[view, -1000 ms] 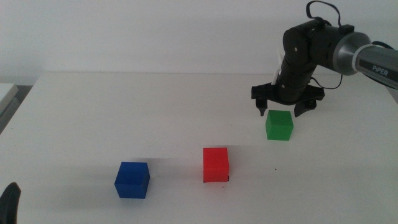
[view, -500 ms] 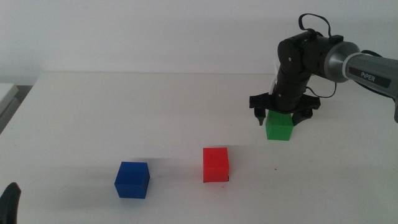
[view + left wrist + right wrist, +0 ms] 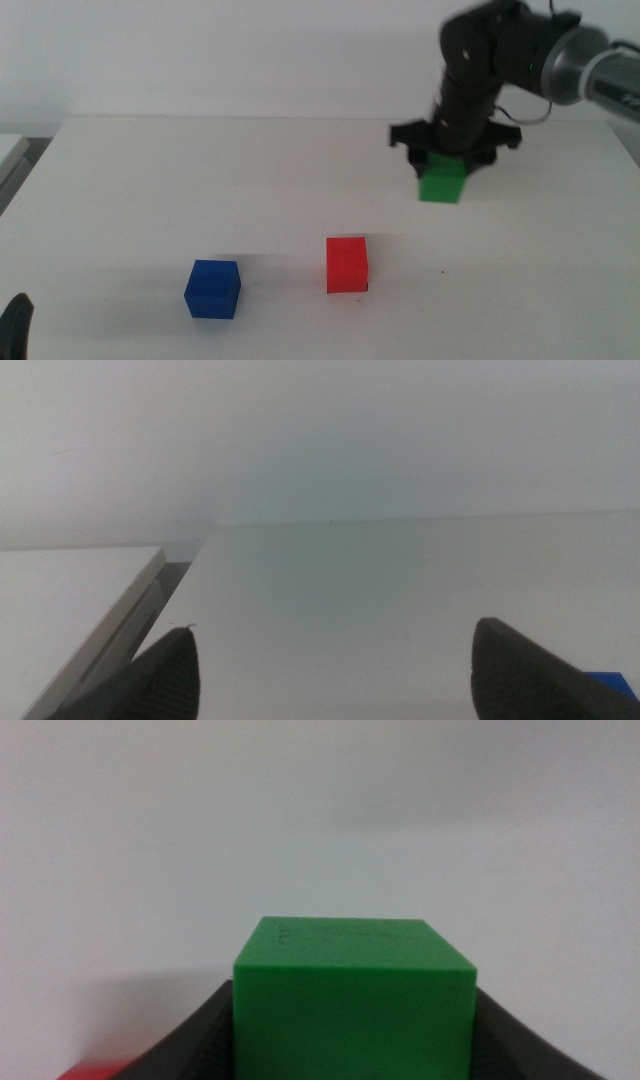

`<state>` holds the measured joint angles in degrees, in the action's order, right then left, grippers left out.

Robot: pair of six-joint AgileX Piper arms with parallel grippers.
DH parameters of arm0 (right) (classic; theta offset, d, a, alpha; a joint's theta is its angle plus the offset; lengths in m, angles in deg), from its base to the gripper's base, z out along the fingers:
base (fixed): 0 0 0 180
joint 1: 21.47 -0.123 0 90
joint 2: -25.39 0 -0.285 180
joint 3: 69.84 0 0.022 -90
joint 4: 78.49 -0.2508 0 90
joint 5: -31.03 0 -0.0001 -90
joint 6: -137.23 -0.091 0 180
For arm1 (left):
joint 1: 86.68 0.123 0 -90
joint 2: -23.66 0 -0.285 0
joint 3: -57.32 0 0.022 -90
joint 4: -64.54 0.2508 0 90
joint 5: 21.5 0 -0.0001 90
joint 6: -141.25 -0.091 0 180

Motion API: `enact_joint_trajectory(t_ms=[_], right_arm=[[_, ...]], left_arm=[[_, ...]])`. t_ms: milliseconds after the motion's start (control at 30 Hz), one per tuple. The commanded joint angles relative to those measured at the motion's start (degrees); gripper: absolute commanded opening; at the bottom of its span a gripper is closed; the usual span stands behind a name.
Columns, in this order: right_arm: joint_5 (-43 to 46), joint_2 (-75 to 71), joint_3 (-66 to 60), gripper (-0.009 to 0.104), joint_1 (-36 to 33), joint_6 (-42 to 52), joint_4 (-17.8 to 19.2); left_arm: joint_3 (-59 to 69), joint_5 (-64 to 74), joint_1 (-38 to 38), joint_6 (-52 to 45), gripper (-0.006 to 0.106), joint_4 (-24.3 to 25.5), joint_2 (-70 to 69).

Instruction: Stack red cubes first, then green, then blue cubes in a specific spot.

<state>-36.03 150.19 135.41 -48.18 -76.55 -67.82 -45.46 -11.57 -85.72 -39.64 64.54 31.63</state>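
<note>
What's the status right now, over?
Right tool shut on green cube, lifted off the table. Left tool open, waiting at near left edge. Red cube ahead, top clear. Blue cube untouched.

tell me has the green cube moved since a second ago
Yes. The green cube, clamped in the right gripper, has risen off the table and shifted slightly left, toward the red cube, which stays put.

A: What else shows here?
B: A white table (image 3: 200, 170), plain and matte, with a pale wall (image 3: 250, 50) behind it at 12 o'clock.
A: Anything on it?
B: One tiny black speck (image 3: 443, 271) toward 4 o'clock. Off the table's edge at 9 o'clock sits a flat white panel (image 3: 12, 150), with a dark gap between them.
</note>
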Motion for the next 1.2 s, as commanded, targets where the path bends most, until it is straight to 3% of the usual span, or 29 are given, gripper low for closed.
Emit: enact_joint_trajectory(t_ms=[0, 400, 767, 1167], right_arm=[[-2.29, -3.43, 0.02, 0.010, -4.26, -3.54, 2.12], [-2.90, -2.55, 0.02, 0.010, -19.30, -13.15, 2.91], [-2.30, 0.70, 0.02, 0.010, -20.03, -12.73, 5.75], [-1.02, 2.30, 0.02, 0.010, -19.90, -13.27, 5.24]], left_arm=[[0.00, -0.71, -0.20, 0.27, 0.092, 0.00, -0.19], [0.00, -0.71, -0.20, 0.27, 0.092, 0.00, -0.19], [0.00, -0.71, -0.20, 0.27, 0.092, 0.00, -0.19], [0.00, -0.71, -0.20, 0.27, 0.092, 0.00, -0.19]])
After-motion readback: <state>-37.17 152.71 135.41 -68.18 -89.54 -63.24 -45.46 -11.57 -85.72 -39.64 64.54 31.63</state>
